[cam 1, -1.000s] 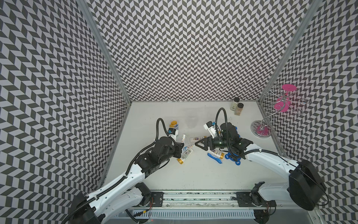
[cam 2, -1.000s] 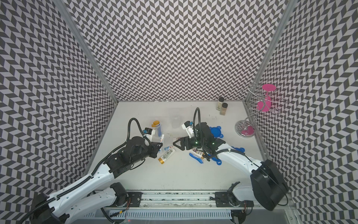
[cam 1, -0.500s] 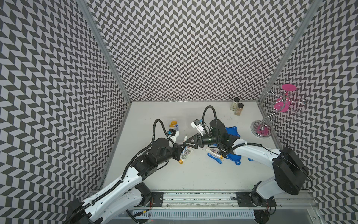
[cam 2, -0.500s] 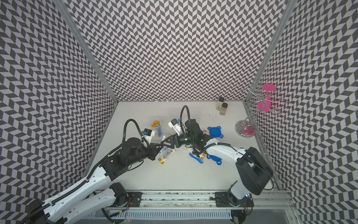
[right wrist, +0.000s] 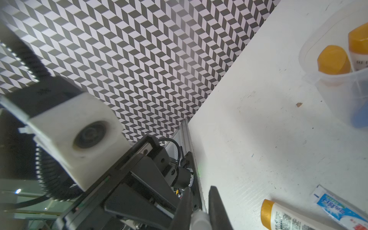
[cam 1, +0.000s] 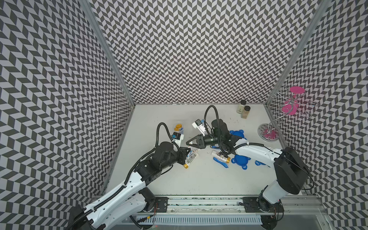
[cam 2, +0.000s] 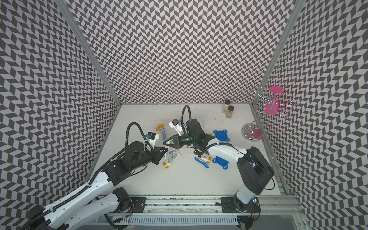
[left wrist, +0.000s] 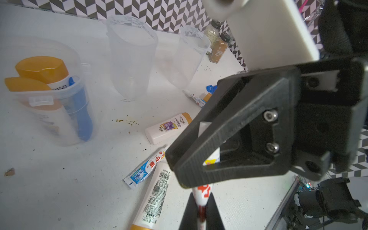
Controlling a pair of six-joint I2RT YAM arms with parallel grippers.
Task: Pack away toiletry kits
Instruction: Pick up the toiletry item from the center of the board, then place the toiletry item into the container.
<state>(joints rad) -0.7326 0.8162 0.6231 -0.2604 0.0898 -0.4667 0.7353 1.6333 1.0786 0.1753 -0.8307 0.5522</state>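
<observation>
- Toothpaste tube (left wrist: 202, 190), white with red print, hangs just above the middle of the table (cam 1: 199, 183), caught between two grippers that meet tip to tip.
- The left gripper (left wrist: 200, 197) pinches the tube's flat end, fingers pressed to both faces. The right gripper (right wrist: 200, 188) has its fingers closed on the white cap end.
- Just beside the pair, a second toothpaste tube (left wrist: 144, 172) and two white tubes with gold caps (left wrist: 169, 127) lie loose on the surface.
- A clear cup (left wrist: 59, 131) stands just behind the left wrist. It holds two gold-capped tubes (left wrist: 41, 67) and a blue toothbrush (left wrist: 83, 119).
- Two empty cups (left wrist: 131, 59) stand farther back.
- Blue lids (cam 1: 237, 134) lie beside and under the right arm, near a loose toothbrush (cam 1: 220, 161).
- Spice jars (cam 1: 244, 109) sit at the back edge and a wire stand (cam 1: 278, 119) hugs the right wall, both well apart from the handover.
- Bare tabletop runs between the clutter and the front rail (cam 1: 199, 201), and along the left wall.
</observation>
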